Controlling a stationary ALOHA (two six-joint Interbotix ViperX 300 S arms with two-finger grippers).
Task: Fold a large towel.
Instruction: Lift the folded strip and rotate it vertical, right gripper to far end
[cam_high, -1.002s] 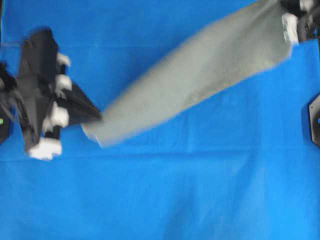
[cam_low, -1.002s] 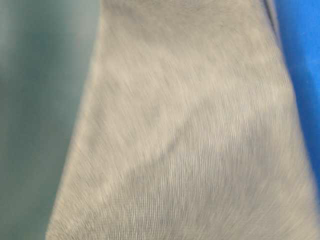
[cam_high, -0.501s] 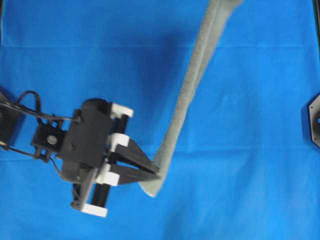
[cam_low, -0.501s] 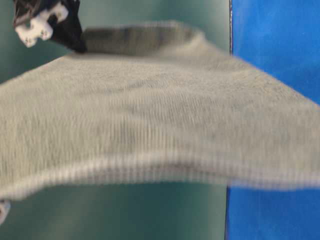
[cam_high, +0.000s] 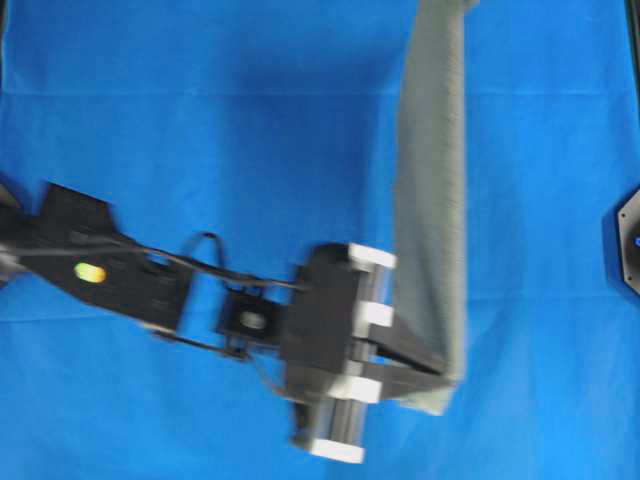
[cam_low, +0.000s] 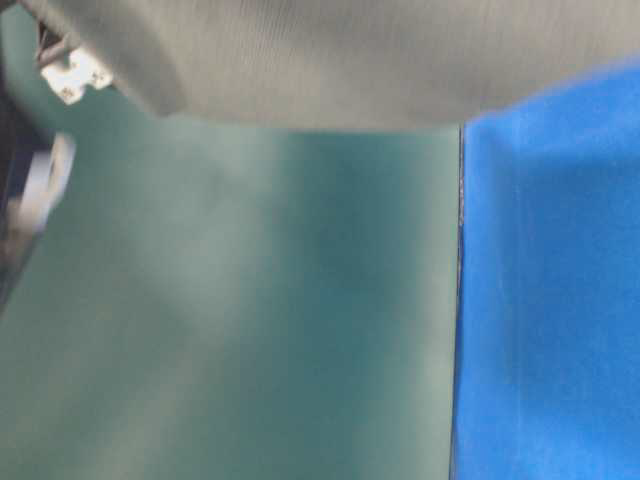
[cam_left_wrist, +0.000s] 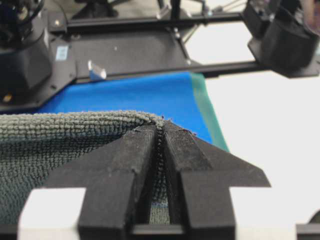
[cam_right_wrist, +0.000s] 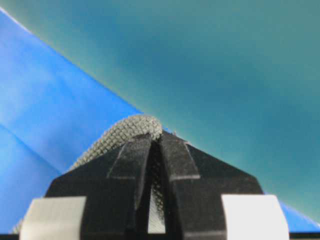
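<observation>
Towel hangs stretched above the blue worktop, from its far edge toward the near edge. Our left fingers and right fingers each pinch an edge. Pull too hard and it may slip out.

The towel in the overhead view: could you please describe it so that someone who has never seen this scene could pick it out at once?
Start from the bright blue table sheet that fills the overhead view. Running from its top edge down the right-hand half is a long grey-green fuzzy microfibre towel, its lower end pinched in the black left end effector. It is the only soft, dull-coloured thing against the blue sheet and black arm.
</observation>
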